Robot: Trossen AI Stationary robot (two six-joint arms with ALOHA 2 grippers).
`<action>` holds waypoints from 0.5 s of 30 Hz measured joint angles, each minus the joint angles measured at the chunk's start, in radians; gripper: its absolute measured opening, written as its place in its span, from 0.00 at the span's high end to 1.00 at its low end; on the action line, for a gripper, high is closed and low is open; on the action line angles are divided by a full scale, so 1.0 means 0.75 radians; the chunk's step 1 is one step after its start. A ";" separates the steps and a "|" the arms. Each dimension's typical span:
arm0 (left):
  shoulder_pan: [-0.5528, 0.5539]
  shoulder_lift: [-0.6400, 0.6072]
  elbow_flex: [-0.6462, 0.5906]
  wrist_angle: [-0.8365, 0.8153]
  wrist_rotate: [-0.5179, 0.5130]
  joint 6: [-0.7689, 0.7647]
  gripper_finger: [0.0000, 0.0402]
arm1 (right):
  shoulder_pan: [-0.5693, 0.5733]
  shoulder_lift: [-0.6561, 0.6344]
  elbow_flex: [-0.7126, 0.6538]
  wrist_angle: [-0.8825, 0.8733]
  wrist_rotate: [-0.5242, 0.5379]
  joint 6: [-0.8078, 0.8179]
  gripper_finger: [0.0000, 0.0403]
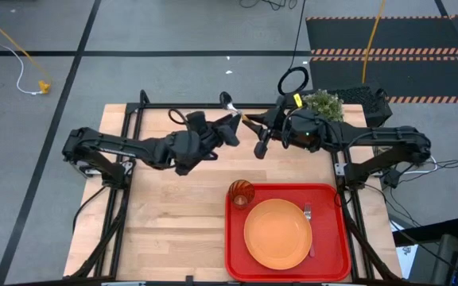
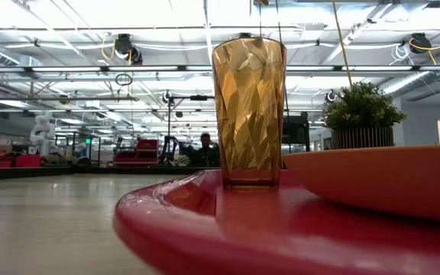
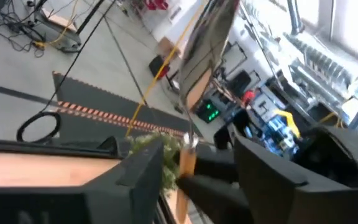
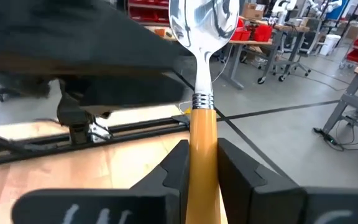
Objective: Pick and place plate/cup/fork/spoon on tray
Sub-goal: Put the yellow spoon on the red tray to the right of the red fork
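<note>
The spoon (image 1: 237,110), with a silver bowl and an orange handle, is held in the air over the table's far middle. My right gripper (image 1: 256,125) is shut on it. My left gripper (image 1: 232,127) is open, and its fingers (image 3: 148,171) stand on either side of the spoon's handle (image 3: 186,163). Whether they touch it I cannot tell. The red tray (image 1: 241,238) lies at the near right. On it are the orange plate (image 1: 277,233), the amber cup (image 1: 241,193), upright at the tray's far left corner, and the fork (image 1: 309,230) beside the plate. My right gripper pinches the spoon's orange handle (image 4: 202,134) between its two fingers, a little behind the metal collar. The fingers lie along the handle and come from the table's right, pointing far-left. The bowl (image 4: 202,22) sticks out beyond the fingertips. The spoon is lifted clear of the table.
A potted green plant (image 1: 322,103) stands at the table's far right, just behind my right arm. Bare wood (image 1: 173,222) lies left of the tray. In the low view the cup (image 2: 248,107) and the plate's rim (image 2: 380,179) rise from the tray (image 2: 228,229).
</note>
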 joint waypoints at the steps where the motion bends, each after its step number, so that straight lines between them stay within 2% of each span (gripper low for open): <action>1: -0.006 -0.007 0.000 -0.031 0.005 -0.011 0.49 | 0.000 -0.006 0.001 -0.004 0.001 0.012 0.88; 6: -0.041 -0.091 0.001 -0.317 0.042 -0.127 0.42 | 0.000 -0.052 0.001 -0.095 0.002 0.061 0.88; 15: -0.105 -0.238 0.001 -0.895 0.133 -0.411 0.41 | 0.004 -0.151 0.001 -0.318 0.004 0.242 0.88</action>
